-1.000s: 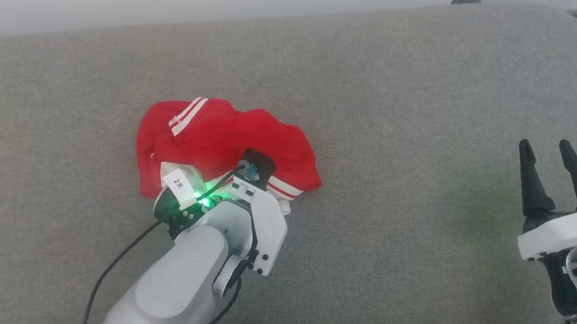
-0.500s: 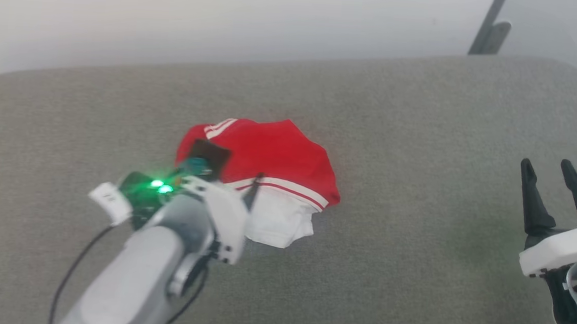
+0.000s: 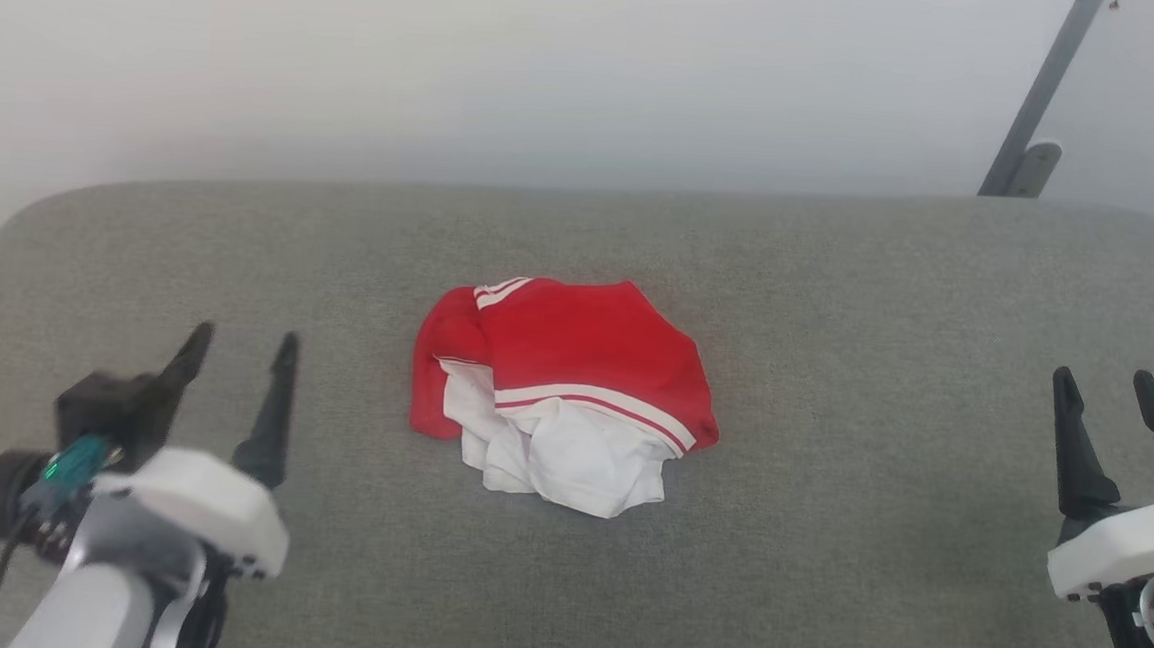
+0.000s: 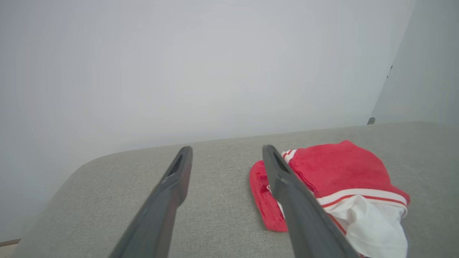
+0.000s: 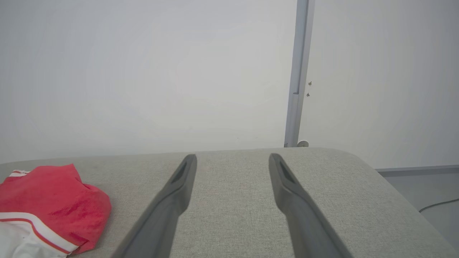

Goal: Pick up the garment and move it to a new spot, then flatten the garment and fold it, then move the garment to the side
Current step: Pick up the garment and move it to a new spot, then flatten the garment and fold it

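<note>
The garment [image 3: 575,364] lies crumpled in a heap at the middle of the grey cushioned surface [image 3: 838,310], red on top with a white part and striped trim toward me. My left gripper [image 3: 242,344] stands open at the lower left, well clear of the cloth. In the left wrist view the garment [image 4: 340,179] sits to the right of my left gripper [image 4: 227,152], nothing between its fingers. At the lower right my right gripper [image 3: 1106,386] is open and empty. From the right wrist view the garment [image 5: 50,200] shows at the far left, away from my right gripper [image 5: 233,159].
A pale wall [image 3: 452,76] rises behind the surface's far edge. A grey metal post [image 3: 1036,102] stands at the back right. In the right wrist view the surface's rounded right corner [image 5: 362,161] drops to a grey floor [image 5: 423,186] with a cable.
My left gripper has let go of the garment, opened and drawn back to the lower left. The head camera has tilted up. The garment rests in a heap; the right gripper has risen slightly.
</note>
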### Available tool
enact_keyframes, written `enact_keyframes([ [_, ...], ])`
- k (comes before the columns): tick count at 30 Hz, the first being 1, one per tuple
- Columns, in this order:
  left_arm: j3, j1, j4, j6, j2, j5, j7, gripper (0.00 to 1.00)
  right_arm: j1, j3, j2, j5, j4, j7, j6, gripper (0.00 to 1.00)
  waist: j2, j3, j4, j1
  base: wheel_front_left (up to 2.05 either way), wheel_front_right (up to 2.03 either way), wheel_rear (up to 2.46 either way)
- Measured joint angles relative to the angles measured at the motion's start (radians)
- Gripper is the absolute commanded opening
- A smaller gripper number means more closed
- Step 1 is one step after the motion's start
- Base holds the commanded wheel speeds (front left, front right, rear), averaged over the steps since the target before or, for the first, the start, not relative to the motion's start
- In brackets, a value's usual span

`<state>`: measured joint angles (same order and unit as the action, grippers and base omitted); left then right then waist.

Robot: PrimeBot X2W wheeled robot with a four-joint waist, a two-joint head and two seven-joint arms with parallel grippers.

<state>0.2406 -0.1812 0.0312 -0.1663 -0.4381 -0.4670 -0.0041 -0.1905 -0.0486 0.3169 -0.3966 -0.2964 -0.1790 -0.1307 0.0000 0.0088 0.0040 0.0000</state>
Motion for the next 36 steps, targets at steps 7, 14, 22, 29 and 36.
enact_keyframes([
  [7, -0.088, 0.146, -0.039, -0.008, -0.028, -0.05, -0.088, 1.0, 0.042, -0.03, -0.022, 0.023, 0.018, -0.008, 0.0, 1.0, 0.0, -0.022, 0.019, 0.0, 0.0, 0.0, 0.0],
  [14, -0.155, 0.269, -0.066, 0.004, -0.051, -0.103, -0.156, 1.0, 0.075, -0.053, -0.04, 0.038, 0.032, -0.009, 0.0, 1.0, 0.0, -0.03, 0.028, 0.0, 0.0, 0.0, 0.0],
  [22, -0.165, 0.284, -0.073, 0.011, -0.051, -0.116, -0.174, 1.0, 0.084, -0.054, -0.048, 0.038, 0.042, 0.002, 0.0, 1.0, 0.0, -0.03, 0.033, 0.0, 0.0, 0.0, 0.0],
  [29, -0.158, 0.284, -0.091, 0.008, -0.051, -0.116, -0.171, 1.0, 0.087, -0.029, -0.044, 0.037, 0.057, 0.014, 0.0, 1.0, 0.0, -0.029, 0.042, 0.0, 0.0, 0.0, 0.0],
  [36, -0.134, 0.274, -0.109, 0.002, -0.041, -0.112, -0.165, 1.0, 0.088, 0.081, -0.02, -0.004, 0.095, 0.065, 0.0, 1.0, 0.0, -0.012, 0.082, 0.0, 0.0, 0.0, 0.0],
])
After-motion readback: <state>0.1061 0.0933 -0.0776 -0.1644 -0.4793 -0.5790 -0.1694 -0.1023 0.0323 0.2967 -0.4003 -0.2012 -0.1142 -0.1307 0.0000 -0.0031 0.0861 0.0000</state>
